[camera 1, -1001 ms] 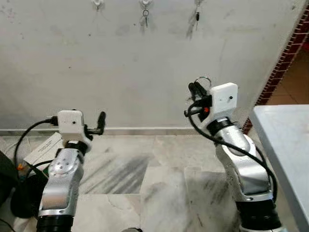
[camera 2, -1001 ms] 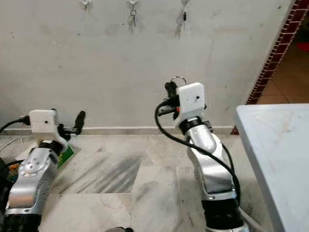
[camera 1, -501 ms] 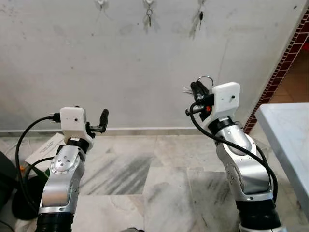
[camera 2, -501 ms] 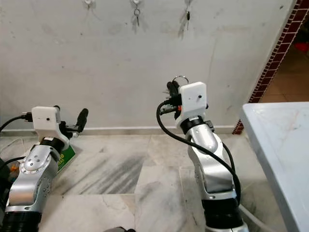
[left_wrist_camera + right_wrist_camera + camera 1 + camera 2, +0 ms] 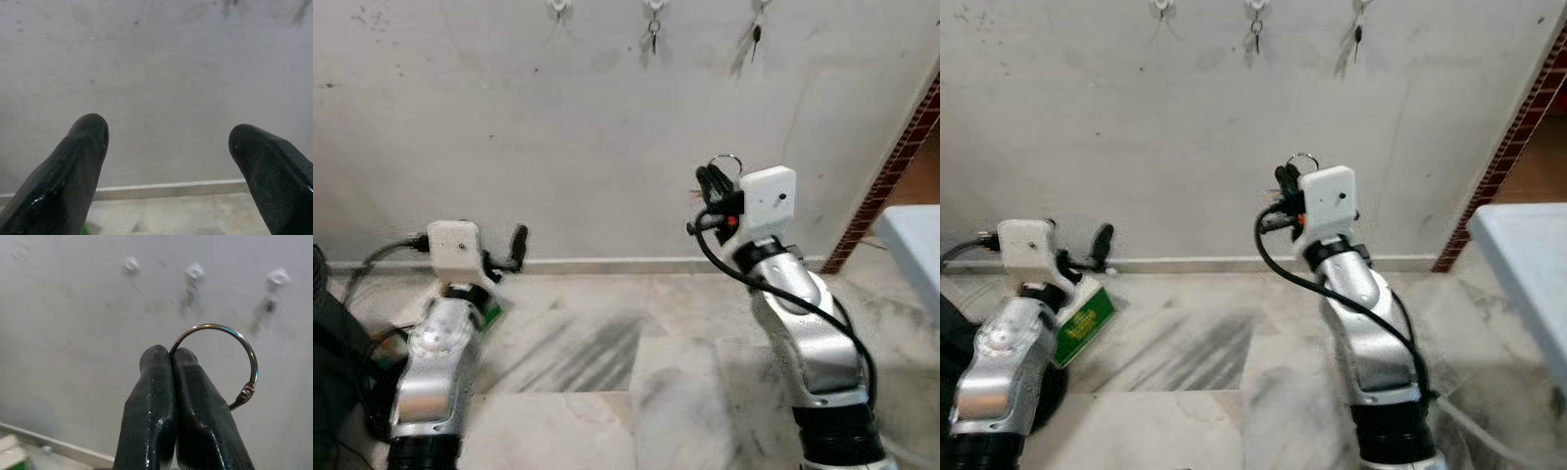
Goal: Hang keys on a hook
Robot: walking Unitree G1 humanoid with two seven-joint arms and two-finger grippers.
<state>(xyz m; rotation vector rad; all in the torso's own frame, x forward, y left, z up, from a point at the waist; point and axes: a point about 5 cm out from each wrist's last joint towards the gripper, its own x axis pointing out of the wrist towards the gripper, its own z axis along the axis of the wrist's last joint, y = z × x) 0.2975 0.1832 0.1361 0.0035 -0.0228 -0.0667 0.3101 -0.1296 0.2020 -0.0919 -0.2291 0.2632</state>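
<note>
The right gripper [image 5: 171, 357] pinches the thin silver key ring [image 5: 225, 364] upright, presumably to hook it over the white wall hooks [image 5: 131, 264]; the left gripper [image 5: 166, 147] idles spread.

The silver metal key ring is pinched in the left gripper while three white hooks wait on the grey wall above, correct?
Not quite: the silver metal key ring is pinched in the right gripper, whose black fingers are shut on it, as the right wrist view shows. The left gripper is open with nothing between its fingers. The three white hooks are on the grey wall above.
</note>
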